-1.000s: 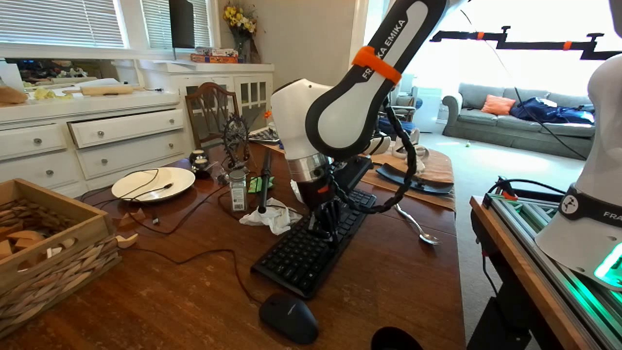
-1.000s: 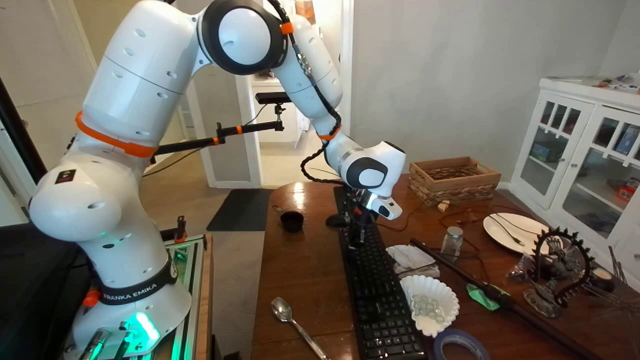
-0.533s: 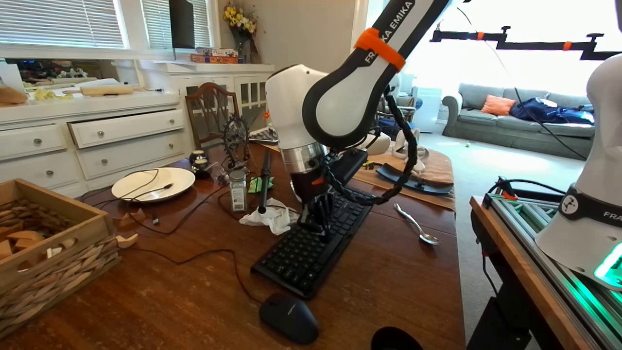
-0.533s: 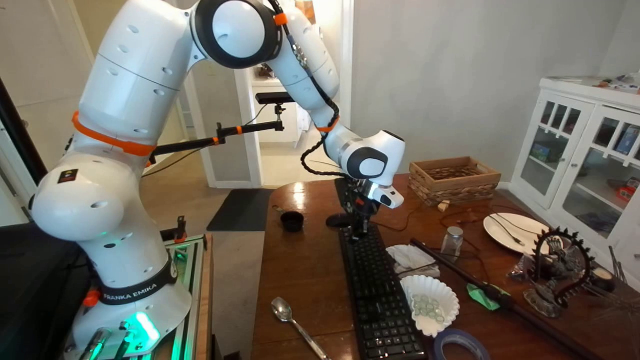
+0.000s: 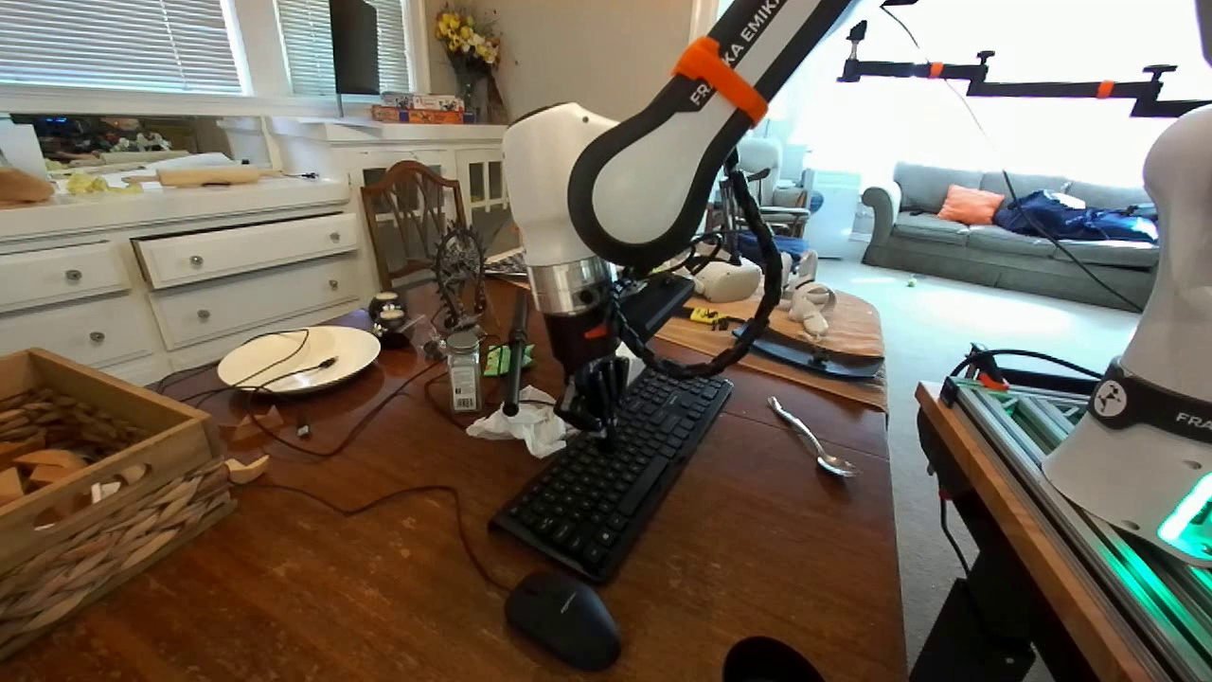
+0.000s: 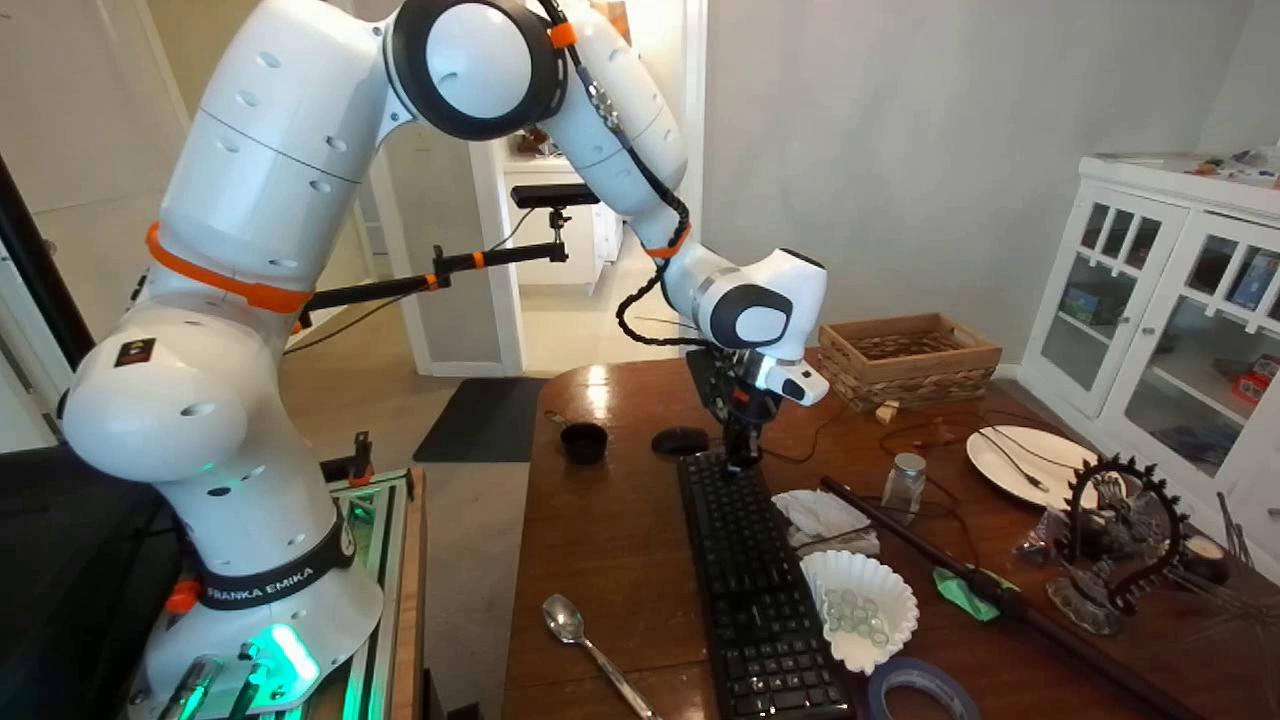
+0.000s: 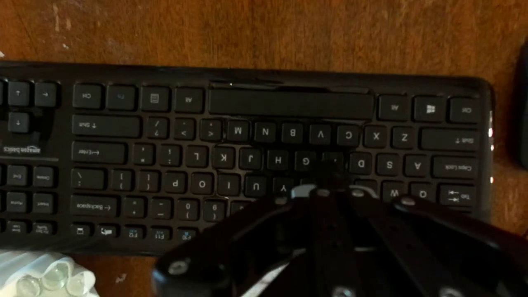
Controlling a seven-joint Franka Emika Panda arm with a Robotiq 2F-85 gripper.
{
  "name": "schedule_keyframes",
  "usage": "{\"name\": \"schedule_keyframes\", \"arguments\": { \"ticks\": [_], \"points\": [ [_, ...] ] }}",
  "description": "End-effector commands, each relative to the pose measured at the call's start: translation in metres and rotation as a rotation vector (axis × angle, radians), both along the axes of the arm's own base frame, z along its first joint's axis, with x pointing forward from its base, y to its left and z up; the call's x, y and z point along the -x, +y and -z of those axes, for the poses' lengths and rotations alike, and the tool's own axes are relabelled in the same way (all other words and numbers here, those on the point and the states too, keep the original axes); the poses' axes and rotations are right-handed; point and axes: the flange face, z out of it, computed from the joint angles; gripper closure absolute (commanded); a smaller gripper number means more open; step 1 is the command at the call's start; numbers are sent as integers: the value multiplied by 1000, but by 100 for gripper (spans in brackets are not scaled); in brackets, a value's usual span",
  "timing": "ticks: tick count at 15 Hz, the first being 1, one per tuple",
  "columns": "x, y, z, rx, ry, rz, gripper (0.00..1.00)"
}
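My gripper point(image 7: 328, 175) is shut, its dark fingertips together with nothing seen between them. The tips are over the letter keys of a black keyboard point(image 7: 140, 181), by the G key. They are dark there, and I cannot tell if they touch the keys. In both exterior views the gripper point(image 5: 609, 440) point(image 6: 741, 462) points down at the keyboard point(image 5: 587, 516) point(image 6: 765, 600), towards its mouse end. A black mouse point(image 5: 563, 620) point(image 6: 680, 441) lies beyond that end. A white crumpled cloth point(image 5: 530, 421) point(image 6: 820, 515) lies beside the keyboard.
A white fluted dish point(image 6: 905, 605) with glass beads and blue tape point(image 6: 920, 669) lie by the keyboard's far end. A jar point(image 5: 464, 374), black rod point(image 6: 900, 537), plate point(image 5: 355, 355) and wicker box point(image 5: 114, 540) stand on that side. A spoon point(image 5: 805, 431) and black cup point(image 6: 584, 442) lie opposite.
My gripper has moved across the keyboard, away from the space bar side, and a little towards the mouse end. The arm's wrist has risen slightly. The keyboard and other things have not moved.
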Motion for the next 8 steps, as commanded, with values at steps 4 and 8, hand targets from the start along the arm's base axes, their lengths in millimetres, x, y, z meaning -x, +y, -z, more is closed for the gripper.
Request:
{"name": "schedule_keyframes", "arguments": {
  "ticks": [4, 8],
  "points": [
    [-15, 4, 11, -12, 3, -54, 100],
    [-18, 10, 21, -17, 21, -80, 100]
  ]
}}
